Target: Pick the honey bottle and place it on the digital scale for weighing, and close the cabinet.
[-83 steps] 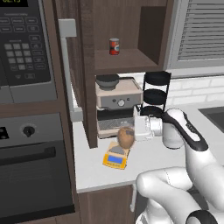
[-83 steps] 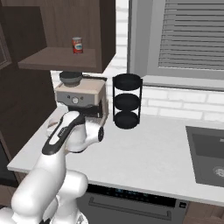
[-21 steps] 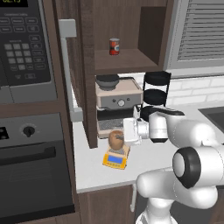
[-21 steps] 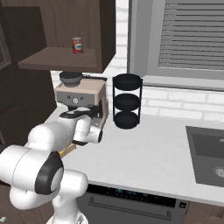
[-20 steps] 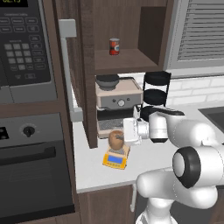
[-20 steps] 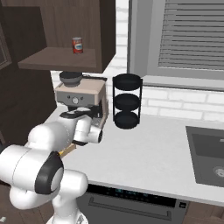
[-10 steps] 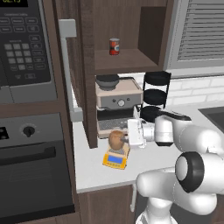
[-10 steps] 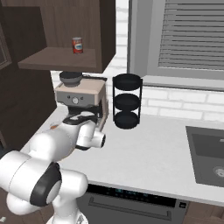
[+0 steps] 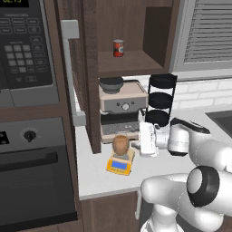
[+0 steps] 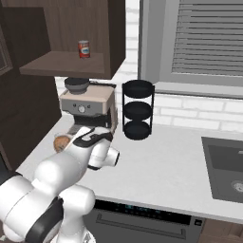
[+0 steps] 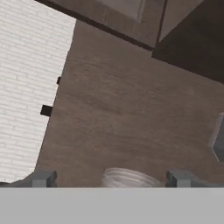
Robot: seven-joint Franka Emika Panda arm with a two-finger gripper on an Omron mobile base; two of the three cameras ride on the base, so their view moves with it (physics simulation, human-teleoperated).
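Amber honey bottle [image 9: 121,144] stands on the yellow digital scale [image 9: 120,162] on the pale surface [image 9: 97,174], in front of the espresso machine [image 9: 122,108]. Just beside the bottle, the claw [image 9: 137,144] has its fingers [image 11: 40,178] spread wide — gripping nothing. Above, the dark cabinet [image 9: 136,34] stands open, a red can [image 9: 118,47] on its shelf.
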